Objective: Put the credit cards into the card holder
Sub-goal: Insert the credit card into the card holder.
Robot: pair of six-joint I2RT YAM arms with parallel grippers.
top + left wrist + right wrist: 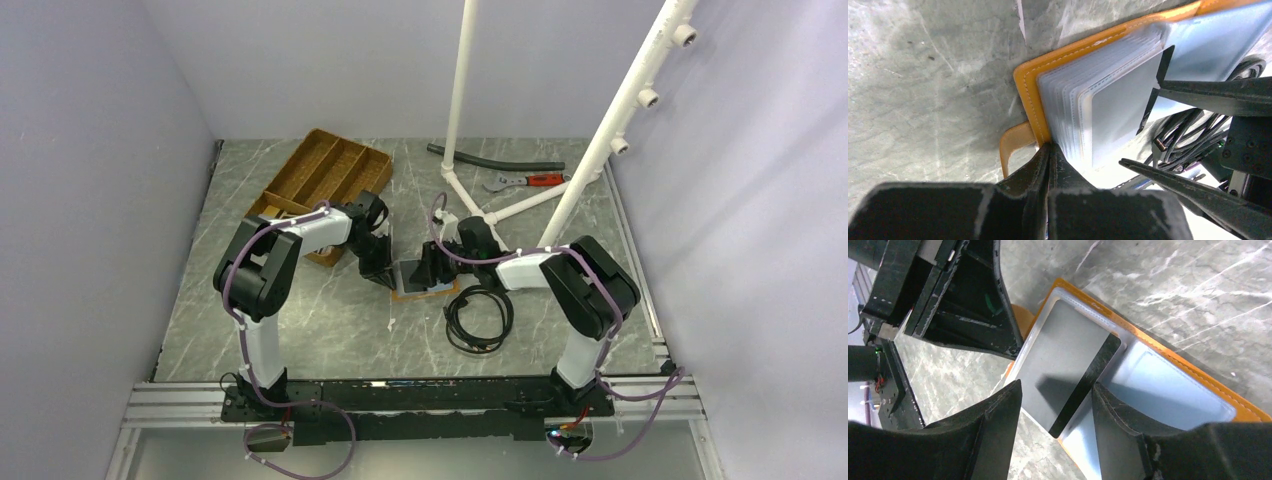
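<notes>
The card holder (428, 283) is an orange wallet lying open on the marble table between both arms. The left wrist view shows its orange edge (1030, 95), its snap tab and a stack of clear sleeves. My left gripper (1050, 148) is shut, with its tips against the wallet's edge beside the tab; it also shows in the top view (385, 277). A grey credit card (1063, 360) with a black stripe lies partly inside a sleeve, beside the pale blue pocket (1168, 390). My right gripper (1055, 390) is open, its fingers either side of the card's protruding end. No other cards are in view.
A brown wooden compartment tray (325, 172) stands behind the left arm. A coiled black cable (478, 320) lies just in front of the wallet. A white pipe frame (478, 205), a red-handled wrench (530, 181) and a black hose (480, 159) are at the back right.
</notes>
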